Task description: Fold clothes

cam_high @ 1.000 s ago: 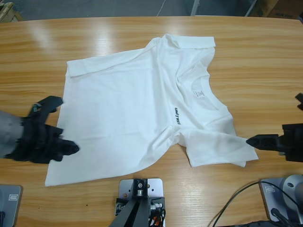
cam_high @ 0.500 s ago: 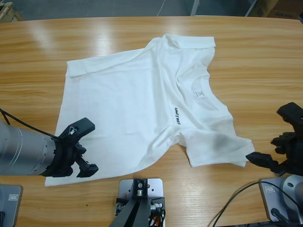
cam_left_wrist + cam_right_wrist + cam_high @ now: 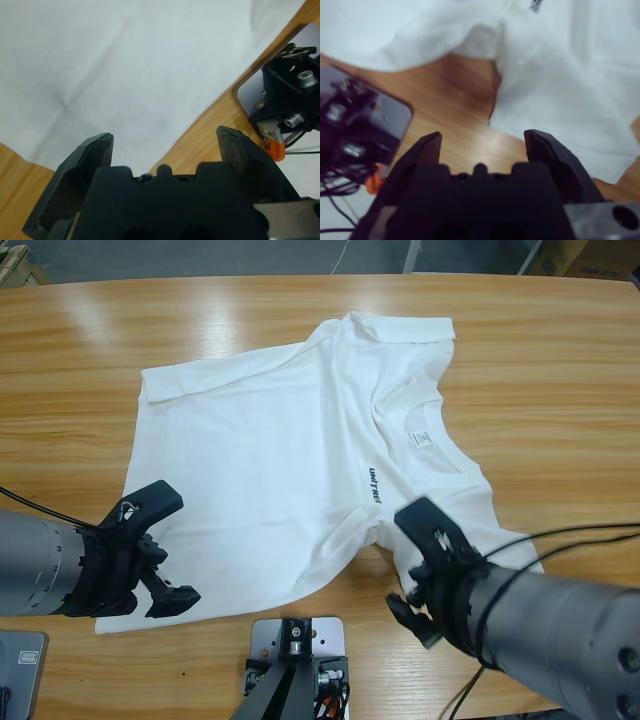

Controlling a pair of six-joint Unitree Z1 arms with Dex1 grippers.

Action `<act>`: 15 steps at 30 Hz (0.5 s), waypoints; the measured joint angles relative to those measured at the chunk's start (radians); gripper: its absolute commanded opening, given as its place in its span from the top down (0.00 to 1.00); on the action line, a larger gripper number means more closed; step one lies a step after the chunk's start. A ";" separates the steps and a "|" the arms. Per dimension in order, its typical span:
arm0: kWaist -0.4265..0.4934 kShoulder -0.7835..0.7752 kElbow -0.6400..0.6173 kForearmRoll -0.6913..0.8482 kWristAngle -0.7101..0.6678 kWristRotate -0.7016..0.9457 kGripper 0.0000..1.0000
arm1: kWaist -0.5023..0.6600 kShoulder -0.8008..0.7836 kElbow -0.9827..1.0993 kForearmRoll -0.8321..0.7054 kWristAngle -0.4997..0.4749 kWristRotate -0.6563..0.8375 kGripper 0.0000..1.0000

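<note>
Nearest to us, the right gripper [image 3: 422, 562] has swung in from the table's right edge and now sits over the T-shirt [image 3: 290, 450] at its near sleeve [image 3: 470, 550], jaws spread wide with nothing between them. In the right wrist view we see that sleeve's edge and bare table [image 3: 455, 125] just ahead of the jaws. The left gripper [image 3: 160, 548] has shifted only a little; it hovers at the shirt's near hem corner, jaws apart and empty, and the left wrist view shows the hem [image 3: 125, 100] right in front of them. Further off, the shirt lies spread on the table [image 3: 560, 370], same spot, neck label [image 3: 420, 438] and dark lettering [image 3: 373, 485] facing up, far sleeve [image 3: 405, 328] untouched. We judge both arms are lining up for a first grab; no fold is made yet.
</note>
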 measured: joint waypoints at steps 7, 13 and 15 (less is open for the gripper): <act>0.000 0.004 -0.027 0.000 0.000 0.000 0.20 | 0.011 -0.030 0.115 -0.060 0.027 -0.006 0.48; 0.000 0.013 -0.039 0.000 0.000 0.000 0.20 | 0.011 -0.016 0.117 -0.109 0.031 -0.017 0.48; 0.000 0.013 -0.039 0.000 0.000 0.000 0.20 | 0.011 0.005 0.117 -0.125 0.038 -0.017 0.48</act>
